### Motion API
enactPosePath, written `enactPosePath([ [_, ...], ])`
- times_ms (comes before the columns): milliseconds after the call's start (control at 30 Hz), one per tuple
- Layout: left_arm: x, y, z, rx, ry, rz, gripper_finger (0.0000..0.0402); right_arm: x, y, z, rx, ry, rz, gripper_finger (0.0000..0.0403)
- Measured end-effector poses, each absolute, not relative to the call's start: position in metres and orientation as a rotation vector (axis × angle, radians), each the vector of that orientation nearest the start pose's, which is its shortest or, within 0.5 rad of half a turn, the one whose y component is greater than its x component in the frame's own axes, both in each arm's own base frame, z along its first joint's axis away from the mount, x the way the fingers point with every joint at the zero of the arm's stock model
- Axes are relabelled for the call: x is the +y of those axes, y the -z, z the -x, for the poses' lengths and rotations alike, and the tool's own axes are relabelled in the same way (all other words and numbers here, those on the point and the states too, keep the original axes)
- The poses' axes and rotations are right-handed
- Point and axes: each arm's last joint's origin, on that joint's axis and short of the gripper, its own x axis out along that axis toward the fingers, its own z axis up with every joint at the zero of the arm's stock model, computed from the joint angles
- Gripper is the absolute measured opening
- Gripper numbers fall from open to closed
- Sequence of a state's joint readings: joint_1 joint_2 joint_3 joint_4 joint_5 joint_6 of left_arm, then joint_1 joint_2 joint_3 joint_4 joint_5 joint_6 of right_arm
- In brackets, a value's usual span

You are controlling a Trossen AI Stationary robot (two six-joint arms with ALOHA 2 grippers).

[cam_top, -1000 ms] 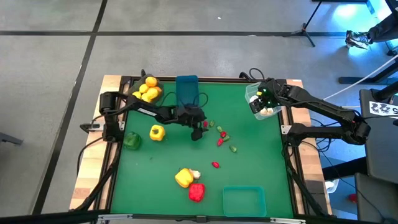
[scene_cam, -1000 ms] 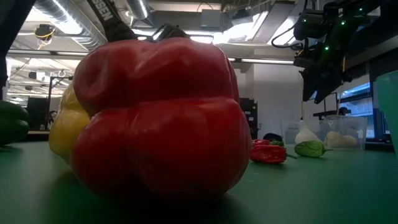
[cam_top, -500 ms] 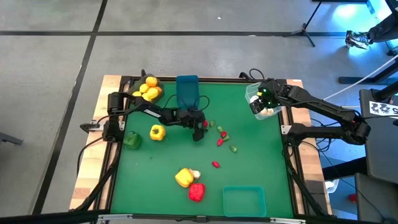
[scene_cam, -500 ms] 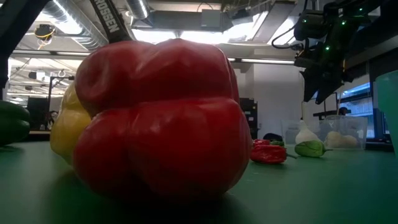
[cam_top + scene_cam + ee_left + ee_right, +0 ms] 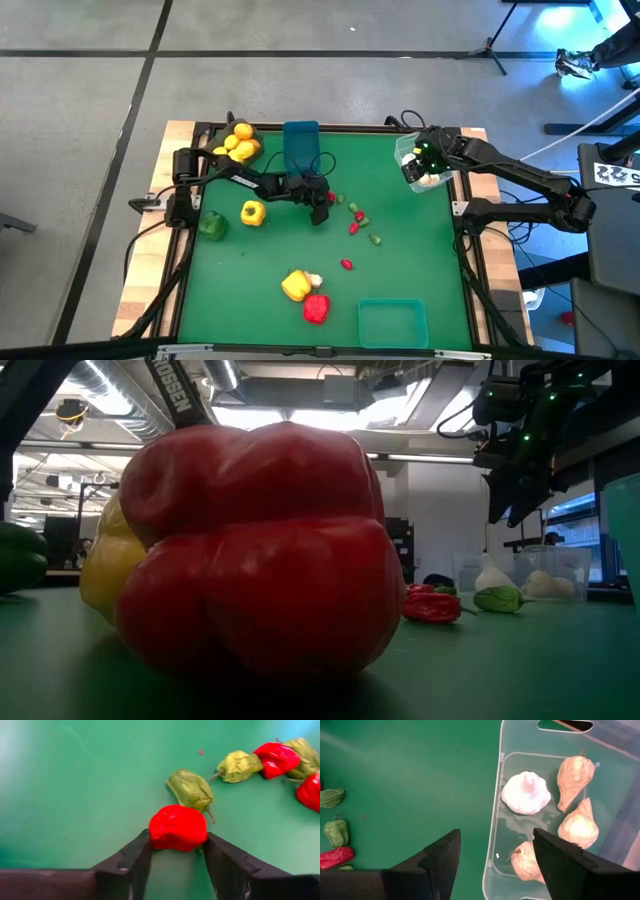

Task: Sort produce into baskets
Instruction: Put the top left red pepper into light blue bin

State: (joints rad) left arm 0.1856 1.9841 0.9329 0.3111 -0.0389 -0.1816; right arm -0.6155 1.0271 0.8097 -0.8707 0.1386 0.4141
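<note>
- Left gripper (image 5: 177, 851), just beside the blue basket (image 5: 301, 146): jaws grasping a small red piece (image 5: 178, 827).
- Right gripper (image 5: 495, 852), over the clear basket (image 5: 496, 815): jaws released, empty.

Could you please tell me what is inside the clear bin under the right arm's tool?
The clear bin holds one white garlic piece and three tan garlic-like pieces. The right tool hovers open above its edge; its fingers cover the bin's near corner.
</note>
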Motion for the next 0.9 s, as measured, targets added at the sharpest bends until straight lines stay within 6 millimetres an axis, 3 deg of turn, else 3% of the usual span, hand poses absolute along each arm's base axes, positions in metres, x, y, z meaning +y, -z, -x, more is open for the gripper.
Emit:
enactPosePath([
  [200, 0.067, -0.11, -0.363, 0.691, -0.271, 0.309, 0.0145, -0.107, -0.25, -0.145, 0.932, 0.898, -0.618, 0.0244],
  [467, 0.062, -0.17, -0.36, 0.491, -0.236, 0.298, 0.0144, -0.108, -0.25, -0.145, 0.927, 0.901, -0.615, 0.0243],
  [567, 0.056, -0.201, -0.356, 0.374, -0.215, 0.314, 0.0143, -0.108, -0.25, -0.145, 0.926, 0.903, -0.613, 0.0243],
  [900, 0.018, -0.281, -0.349, 0.085, -0.071, 0.236, 0.0143, -0.108, -0.25, -0.145, 0.927, 0.901, -0.606, 0.0243],
])
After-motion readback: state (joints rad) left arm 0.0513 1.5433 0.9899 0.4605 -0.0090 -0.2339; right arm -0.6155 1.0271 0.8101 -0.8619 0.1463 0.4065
